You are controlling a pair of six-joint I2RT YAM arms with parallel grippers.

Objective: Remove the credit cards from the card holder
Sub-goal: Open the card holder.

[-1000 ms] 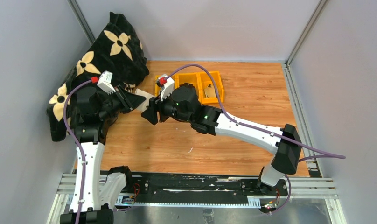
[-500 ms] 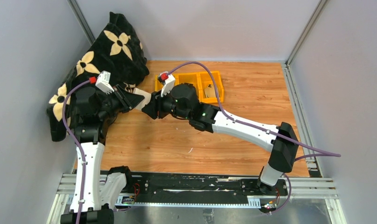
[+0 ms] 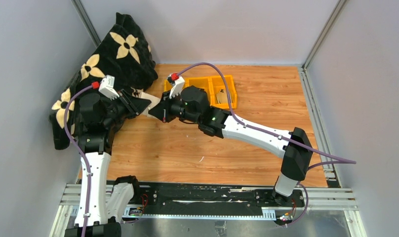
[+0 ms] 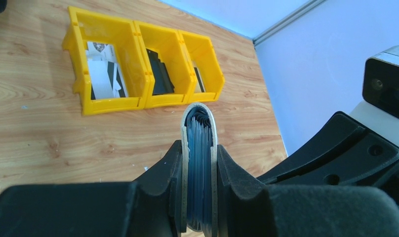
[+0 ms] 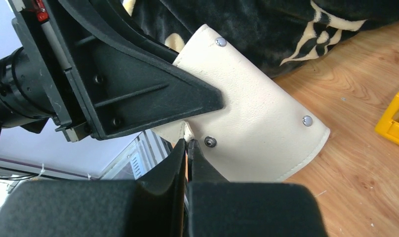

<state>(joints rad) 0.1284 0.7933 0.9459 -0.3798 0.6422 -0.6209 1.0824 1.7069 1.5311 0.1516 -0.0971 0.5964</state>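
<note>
The cream card holder [image 4: 199, 118] stands edge-on between the jaws of my left gripper [image 4: 199, 148], which is shut on it. Thin blue-grey leaves pack its inside; I cannot tell credit cards from pockets there. In the right wrist view the card holder [image 5: 257, 123] shows its cream outside with metal snaps. My right gripper [image 5: 187, 143] is shut on the small tab beside one snap. From above, the left gripper [image 3: 140, 104] and the right gripper [image 3: 160, 111] meet at the card holder [image 3: 147, 97], above the table's left side.
A row of three joined yellow bins [image 3: 231, 94] stands behind the right arm; the bins [image 4: 113, 29] hold white and dark cards. A black blanket with cream flowers [image 3: 118, 49] is heaped in the far left corner. Grey walls close in three sides.
My right gripper has moved left up to the card holder and gone from open to shut on its tab. The left gripper has kept its hold, almost still.
</note>
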